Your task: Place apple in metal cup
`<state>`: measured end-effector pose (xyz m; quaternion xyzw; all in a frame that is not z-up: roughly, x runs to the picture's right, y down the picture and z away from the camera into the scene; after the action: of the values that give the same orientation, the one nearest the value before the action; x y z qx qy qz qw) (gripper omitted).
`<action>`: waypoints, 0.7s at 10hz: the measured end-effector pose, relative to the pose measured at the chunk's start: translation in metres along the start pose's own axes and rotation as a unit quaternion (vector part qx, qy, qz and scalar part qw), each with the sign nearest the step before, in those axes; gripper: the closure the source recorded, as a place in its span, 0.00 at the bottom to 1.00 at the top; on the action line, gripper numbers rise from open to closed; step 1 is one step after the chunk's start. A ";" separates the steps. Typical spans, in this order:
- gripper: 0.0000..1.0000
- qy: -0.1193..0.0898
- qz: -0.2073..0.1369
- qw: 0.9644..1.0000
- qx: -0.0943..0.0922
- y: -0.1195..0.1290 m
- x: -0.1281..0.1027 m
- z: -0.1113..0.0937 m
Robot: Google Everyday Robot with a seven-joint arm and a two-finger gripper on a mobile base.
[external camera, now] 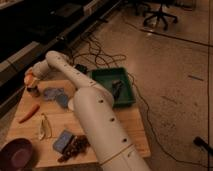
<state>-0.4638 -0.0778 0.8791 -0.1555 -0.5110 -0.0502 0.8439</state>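
Note:
The apple (27,79), small and orange-red, hangs at the end of my arm over the table's far left corner. My gripper (31,77) is shut on it. Directly beneath stands the metal cup (34,91), a small dark silver cylinder on the wooden table (127,125). The apple is just above the cup's rim, slightly to its left. My white arm sweeps from the bottom centre up to that corner and hides part of the tabletop.
On the table lie an orange carrot (28,113), a banana peel (44,126), blue cloths (53,93), a blue sponge (63,140), dark grapes (75,147) and a purple bowl (15,153). A green tray (111,80) sits at the right. Cables run across the floor behind.

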 end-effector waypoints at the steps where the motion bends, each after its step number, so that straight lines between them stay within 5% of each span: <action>1: 1.00 0.002 0.003 1.000 -0.002 0.000 0.003 0.002; 7: 1.00 0.003 0.009 1.000 -0.015 0.003 0.011 0.020</action>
<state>-0.4750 -0.0678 0.8967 -0.1728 -0.5065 -0.0512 0.8432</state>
